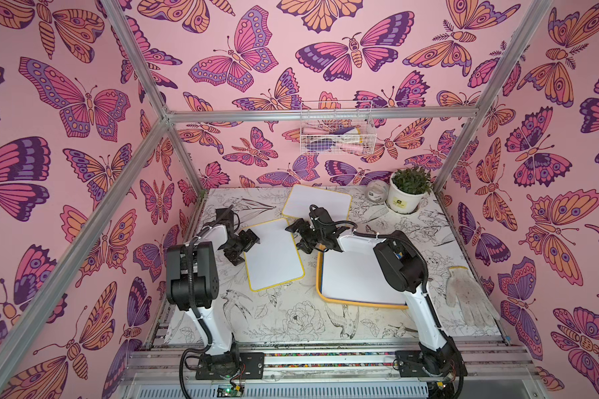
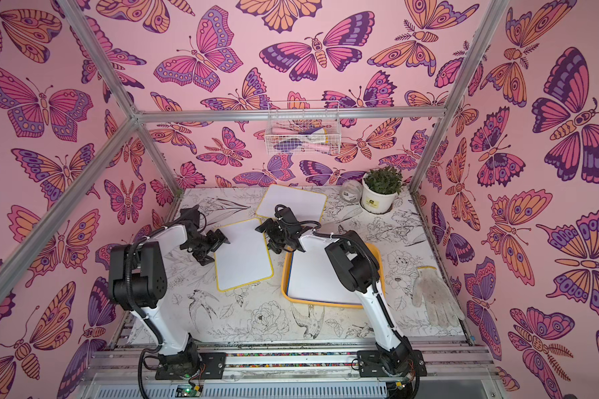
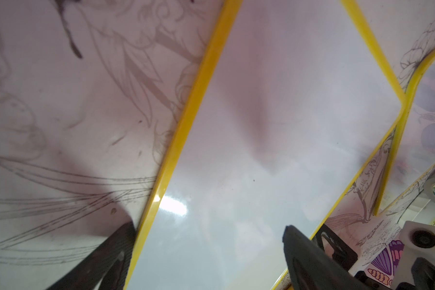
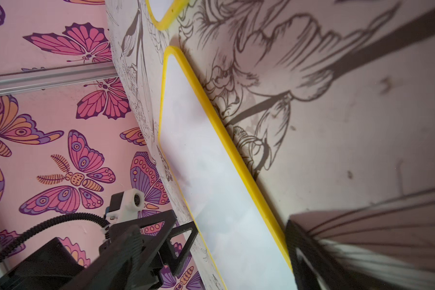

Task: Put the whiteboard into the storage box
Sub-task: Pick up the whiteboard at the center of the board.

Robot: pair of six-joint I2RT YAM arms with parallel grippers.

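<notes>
A whiteboard [image 1: 275, 254] [image 2: 243, 254] with a yellow rim lies flat in the middle of the table. My left gripper [image 1: 248, 247] [image 3: 206, 251] is open at its left edge. One finger [image 3: 106, 258] sits outside the rim and the other finger [image 3: 307, 256] sits over the board. My right gripper [image 1: 296, 238] [image 4: 236, 251] is open at the board's far right corner, with the whiteboard [image 4: 211, 188] between its jaws. The storage box [image 1: 360, 304] [image 2: 322, 304], a shallow yellow-orange tray, sits to the right under my right arm. A white board lies inside it.
A second yellow-rimmed whiteboard [image 1: 317, 203] lies at the back. A potted plant [image 1: 407, 193] and a tape roll [image 1: 377, 190] stand at the back right. A worn glove [image 1: 464, 293] lies by the right edge. A white wire basket [image 1: 338, 127] hangs on the back wall.
</notes>
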